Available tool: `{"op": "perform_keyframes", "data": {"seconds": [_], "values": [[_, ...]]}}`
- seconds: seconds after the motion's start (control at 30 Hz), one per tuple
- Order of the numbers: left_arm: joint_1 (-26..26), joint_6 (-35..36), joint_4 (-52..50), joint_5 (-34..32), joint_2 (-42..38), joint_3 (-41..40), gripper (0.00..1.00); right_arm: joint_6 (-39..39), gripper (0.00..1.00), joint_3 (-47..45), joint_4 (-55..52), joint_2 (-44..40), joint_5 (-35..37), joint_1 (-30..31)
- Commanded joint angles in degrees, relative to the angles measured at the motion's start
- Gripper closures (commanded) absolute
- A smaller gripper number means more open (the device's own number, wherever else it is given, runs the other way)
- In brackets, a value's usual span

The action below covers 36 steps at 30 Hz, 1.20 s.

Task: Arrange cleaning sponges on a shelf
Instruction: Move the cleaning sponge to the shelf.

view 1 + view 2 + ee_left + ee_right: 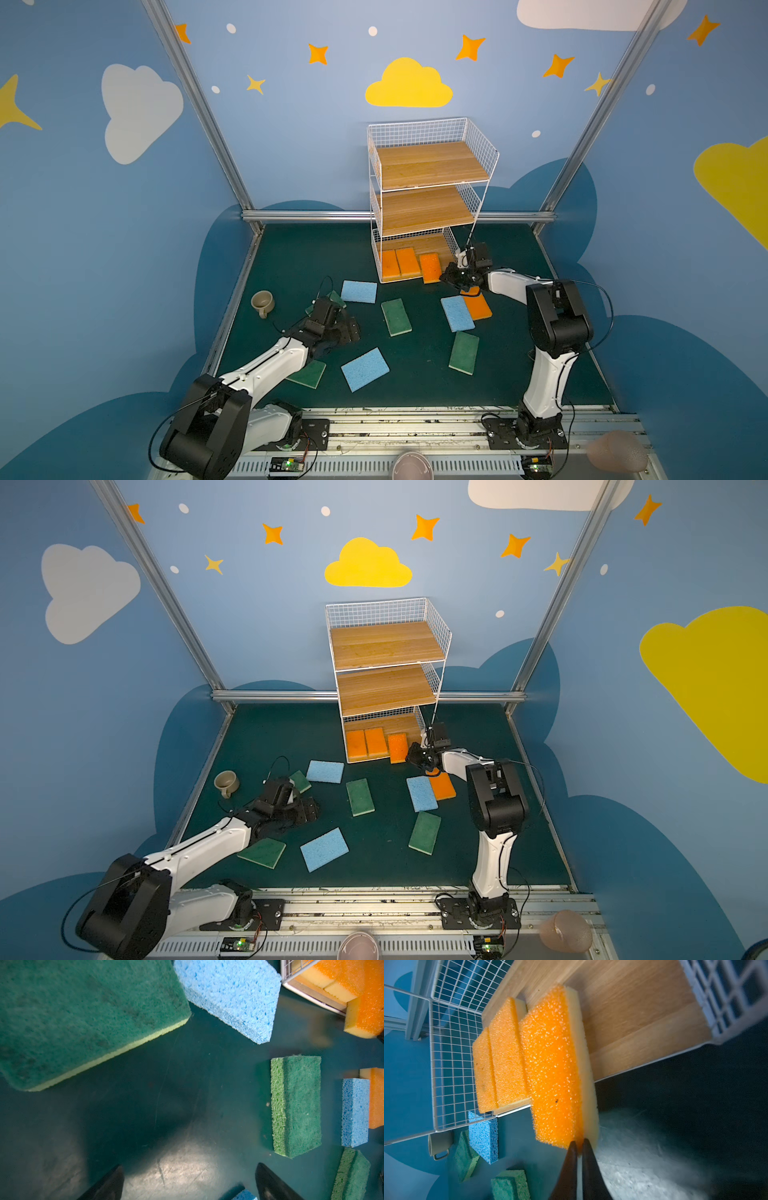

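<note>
**A:** What takes up the most room?

**B:** The dark green table mat (415,395). At its far edge stands the three-tier wire shelf (428,164), white grid with wooden planks.

**A:** And the arms?

**B:** The left arm (270,365) reaches low over the mat's left half. The left gripper (187,1186) hangs just above the mat, jaws wide apart, gripping nothing. The right arm (552,332) stretches to the shelf's front right corner. The right gripper (578,1146) has its jaws almost together, pinching the near end of the third orange sponge (554,1064).

**A:** Where does that sponge lie?

**B:** Partly on the bottom plank, with its near end sticking out past the front edge. It is just beside the pair of orange sponges (390,264), which lie side by side next to the left wire wall.

**A:** The others?

**B:** All on the mat.
- The fourth orange sponge (478,307) touches the right blue sponge (457,313).
- The right green sponge (464,352) lies nearer the front.
- The middle green sponge (396,317) lies apart from the rest.
- The far blue sponge (359,291) is near the shelf.
- The front blue sponge (365,369) is nearer the robot.
- The front green sponge (311,374) is partly under the left arm.
- The hidden green sponge (336,297) peeks out behind the left wrist.

**A:** Anything smaller?

**B:** A beige cup (262,302), near the mat's left edge.
</note>
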Motion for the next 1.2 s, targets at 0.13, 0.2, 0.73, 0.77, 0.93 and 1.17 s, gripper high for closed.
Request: {"op": "perform_keyframes", "data": {"seconds": [0.13, 0.2, 0.73, 0.77, 0.93, 1.17], "values": [[-0.1, 0.9, -0.3, 0.0, 0.8, 1.0, 0.02, 0.2, 0.89, 4.1, 1.6, 0.7, -0.2, -0.5], [-0.1, 0.9, -0.2, 0.1, 1.1, 1.1, 0.02, 0.0, 0.81, 4.9, 1.1, 1.4, -0.4, -0.6], [-0.1, 1.4, -0.3, 0.4, -1.1, 0.3, 0.02, 3.5, 0.92, -6.1, 6.4, -5.6, -2.9, 0.0], [-0.1, 1.3, 0.1, 0.6, -1.0, 0.0, 0.02, 4.9, 0.97, -8.1, 8.6, -6.1, -3.3, 0.1], [-0.1, 1.2, 0.9, 1.3, -1.6, -1.0, 0.02, 11.5, 1.0, -15.0, 18.1, -7.6, -3.1, 1.1], [-0.1, 0.7, 2.0, 1.7, -3.7, -2.7, 0.02, 21.0, 1.0, -18.1, 28.0, -4.7, -1.8, 2.5]]}}
